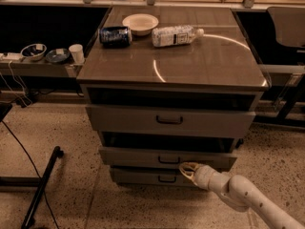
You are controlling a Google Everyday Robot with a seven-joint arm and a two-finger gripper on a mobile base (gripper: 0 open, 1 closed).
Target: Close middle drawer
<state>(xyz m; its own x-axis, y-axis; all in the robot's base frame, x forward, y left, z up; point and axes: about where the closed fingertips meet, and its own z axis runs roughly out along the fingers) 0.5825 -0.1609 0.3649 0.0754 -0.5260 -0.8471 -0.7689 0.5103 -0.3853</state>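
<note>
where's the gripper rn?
Camera view, lower centre-right: the gripper is at the front panel of the middle drawer, just right of its handle and above the lowest drawer.

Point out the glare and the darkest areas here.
Camera view: curved glare streaks cross the cabinet top; the recess above the middle drawer is deep shadow; the pale tool, at that drawer's front right of its handle, is evenly lit.
</note>
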